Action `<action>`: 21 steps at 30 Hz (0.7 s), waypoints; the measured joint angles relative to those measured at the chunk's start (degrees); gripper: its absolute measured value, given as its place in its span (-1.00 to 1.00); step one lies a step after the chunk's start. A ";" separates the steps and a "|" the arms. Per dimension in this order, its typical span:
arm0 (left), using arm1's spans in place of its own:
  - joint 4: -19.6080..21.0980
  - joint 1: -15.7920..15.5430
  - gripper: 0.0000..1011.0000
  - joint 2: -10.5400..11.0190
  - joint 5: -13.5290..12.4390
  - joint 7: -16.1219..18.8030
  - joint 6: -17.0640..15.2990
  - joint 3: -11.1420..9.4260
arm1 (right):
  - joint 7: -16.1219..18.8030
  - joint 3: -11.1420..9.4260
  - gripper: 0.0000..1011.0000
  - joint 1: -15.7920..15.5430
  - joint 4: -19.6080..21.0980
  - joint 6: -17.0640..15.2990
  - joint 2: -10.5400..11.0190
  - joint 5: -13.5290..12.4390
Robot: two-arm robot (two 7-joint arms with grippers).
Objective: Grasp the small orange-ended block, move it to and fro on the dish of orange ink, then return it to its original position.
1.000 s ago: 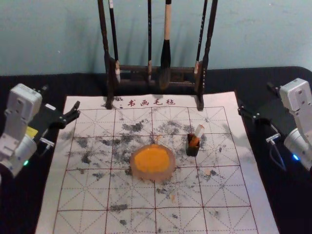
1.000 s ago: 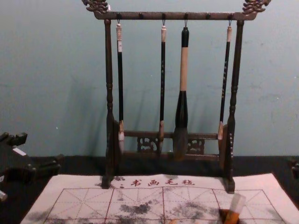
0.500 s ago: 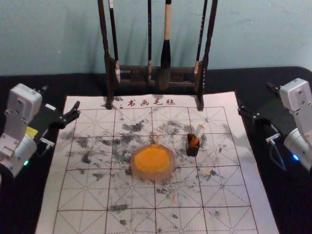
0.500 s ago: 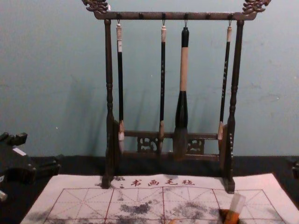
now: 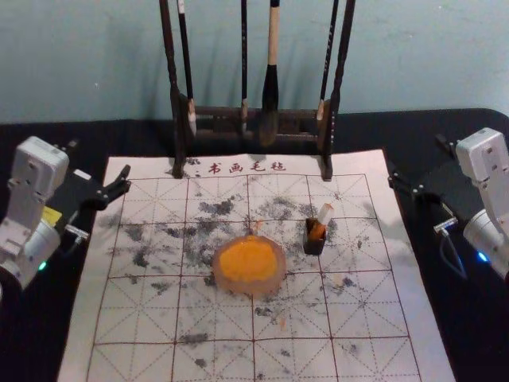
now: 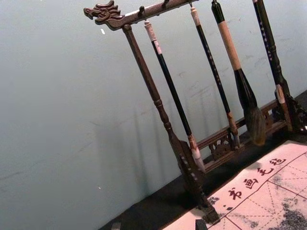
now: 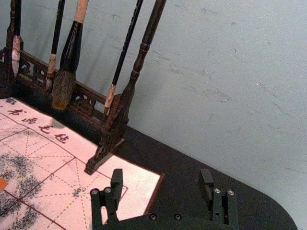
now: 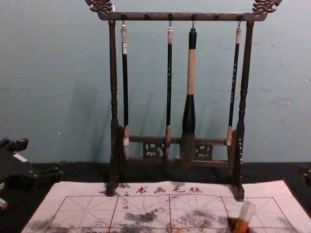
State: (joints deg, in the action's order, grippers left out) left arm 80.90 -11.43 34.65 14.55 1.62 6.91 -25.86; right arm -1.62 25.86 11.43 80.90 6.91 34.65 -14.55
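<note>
Orange-ended block (image 5: 321, 223) leans in black holder (image 5: 313, 246), nearer right gripper (image 5: 415, 157) than left gripper (image 5: 99, 160).
Both are open and empty, well clear; ink dish (image 5: 248, 261) sits between, toward robot.

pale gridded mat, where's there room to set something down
Left of the round dish of orange ink and nearer the robot, out to the edges of the mat; right of the black holder with the orange-ended block too. Tight between dish and holder, and at the far edge by the dark wooden brush rack.
</note>
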 joint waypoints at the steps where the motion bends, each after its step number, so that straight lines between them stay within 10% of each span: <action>1: 0.00 0.00 0.98 0.00 0.00 0.00 0.00 0.00 | 0.00 0.00 0.98 0.00 0.00 0.00 0.00 0.00; 21: 0.00 0.00 0.98 0.00 0.00 0.00 0.00 0.00 | 0.00 0.00 0.98 0.00 0.00 0.00 0.00 0.00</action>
State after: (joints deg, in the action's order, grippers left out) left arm 80.90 -11.43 34.64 14.55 1.62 6.91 -25.86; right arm -1.62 25.86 11.43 80.90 6.91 34.65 -14.55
